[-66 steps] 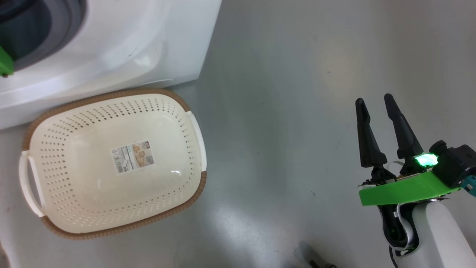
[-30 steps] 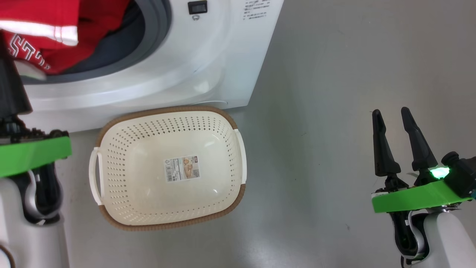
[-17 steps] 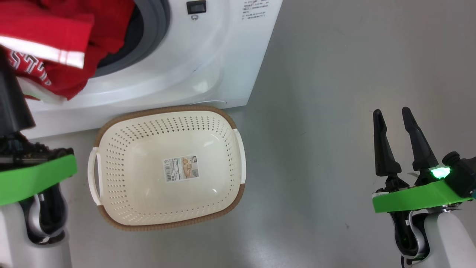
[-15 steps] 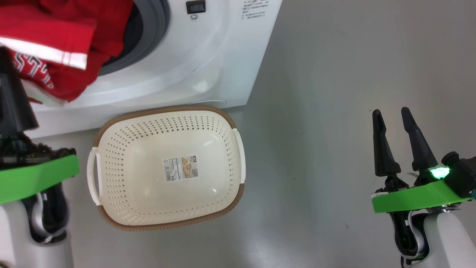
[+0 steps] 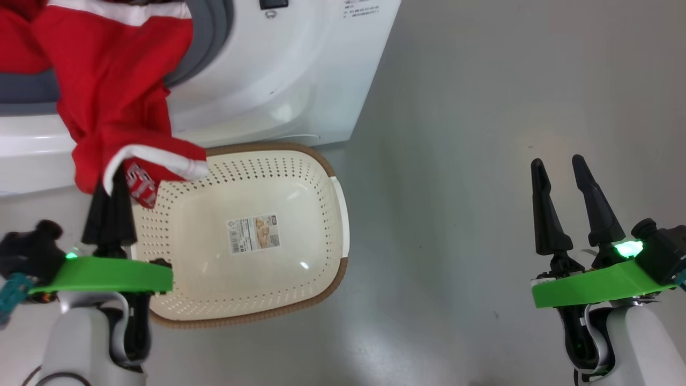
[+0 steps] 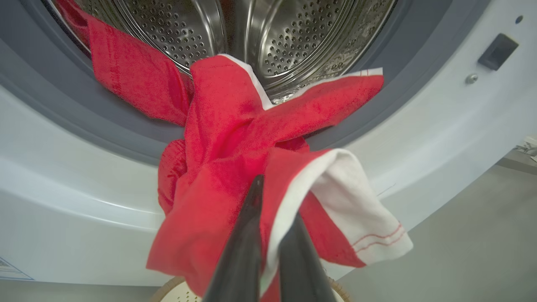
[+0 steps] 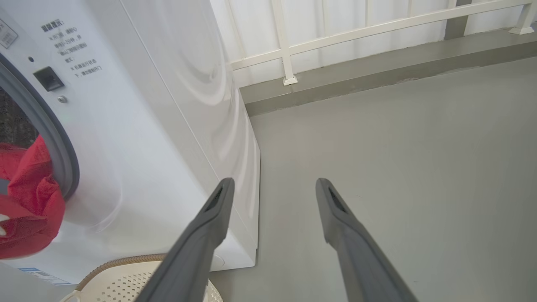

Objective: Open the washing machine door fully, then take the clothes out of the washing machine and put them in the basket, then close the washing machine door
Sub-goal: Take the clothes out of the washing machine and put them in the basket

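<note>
While its two dark fingers are clamped together on the red and white clothes (image 5: 115, 91), the left gripper (image 5: 113, 187) hangs over the left end of the cream basket (image 5: 321, 161). The basket sits on the grey floor (image 5: 455, 134) against the white washing machine (image 5: 278, 69). The clothes trail from the drum down over the basket's rim. The right gripper (image 5: 557, 166), fingers apart, holds nothing.

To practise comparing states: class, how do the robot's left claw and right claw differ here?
The left claw is shut on the clothes; the right claw stands open, holding nothing.
The left claw is at the basket's left edge, by the washing machine; the right claw is over the floor, apart from both.
Shared: two long dark fingers above a green mount.
</note>
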